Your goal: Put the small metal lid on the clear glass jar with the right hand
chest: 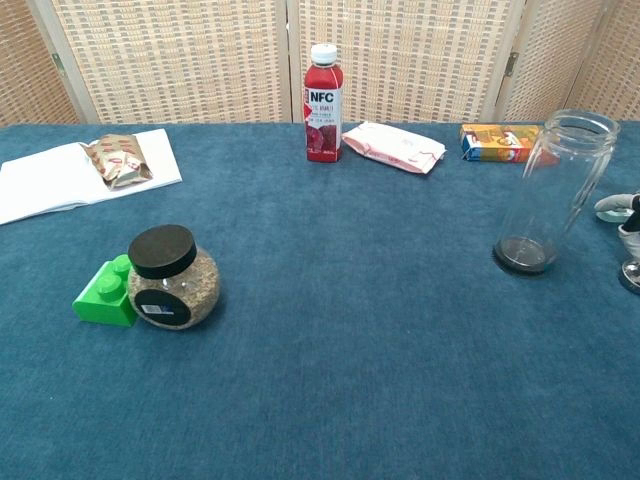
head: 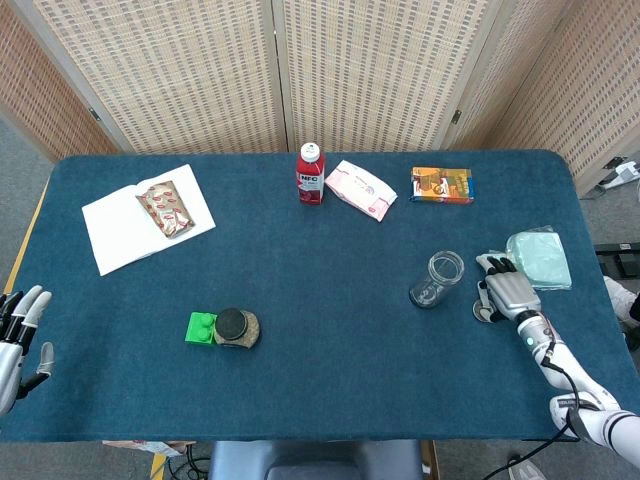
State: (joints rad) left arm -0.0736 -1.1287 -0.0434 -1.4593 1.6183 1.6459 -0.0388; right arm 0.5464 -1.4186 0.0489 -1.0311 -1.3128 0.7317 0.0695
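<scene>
I see the clear glass jar (head: 437, 279) upright, mouth up; my right hand (head: 508, 293) covers the small metal lid (head: 484, 311), finger closure indeterminate.

- One clear glass jar (head: 436, 279), upright and open at the top.
- One small metal lid (head: 484, 312), mostly covered by the right hand (head: 510, 293).
- Two robot hands: the right hand and the left hand (head: 14, 340), the latter at the left table edge.
- One red juice bottle (head: 310, 174) with a white cap.
- One round jar with a black lid (head: 236, 327), holding grain-like contents.
- One green building block (head: 201, 328), touching the round jar.
- One open white booklet (head: 130, 230).
- One snack packet (head: 164, 209), lying on the booklet.
- One pink-and-white pouch (head: 360, 189).
- One orange box (head: 442, 184).
- One pale green folded cloth (head: 540, 258).
- One blue table (head: 330, 380).
</scene>
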